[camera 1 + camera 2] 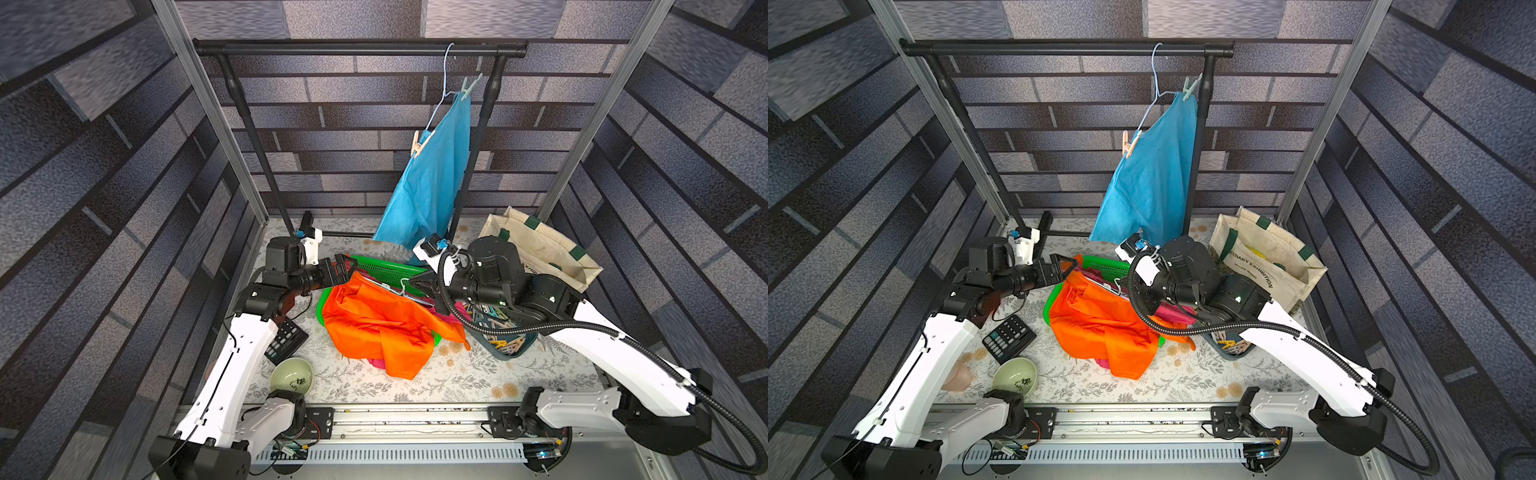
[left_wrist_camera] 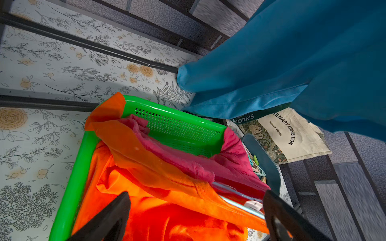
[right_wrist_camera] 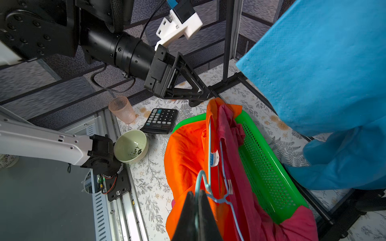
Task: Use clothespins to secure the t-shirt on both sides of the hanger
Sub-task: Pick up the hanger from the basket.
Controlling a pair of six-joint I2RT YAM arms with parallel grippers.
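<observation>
**Laundry cell, mid-task:** The right claw (image 3: 196, 193), jaws pressed together, pinches the hook of a pale blue wire hanger (image 3: 209, 150). The hanger runs into the neck of an orange t-shirt (image 1: 374, 328), which is heaped in and over a green basket (image 1: 386, 266) at mid-bench (image 1: 457, 382).

The hanger's long axis slants across the basket. One shoulder points toward the left claw (image 1: 347, 268); the other runs back under the right wrist. The left claw hangs just above the shirt's far shoulder by the basket rim, jaws spread to their widest and holding nothing.

The clothespins (image 1: 505, 332), a pastel jumble in a dark teal bin (image 1: 517, 353), lie just beside the basket on the right arm's side, beneath that arm's forearm and behind its claw. That makes the right arm the nearer one, yet its claw is taken up with the hook. The free left claw is well apart from the bin, with basket and shirt between, so a pin fetched now would likely fall to the left arm, reaching across.

Behind, a blue t-shirt (image 1: 432, 183) hangs from the black rail (image 1: 357, 49), with a peach clothespin (image 1: 419, 143) on one shoulder and a mint clothespin (image 1: 470, 86) on the other.
</observation>
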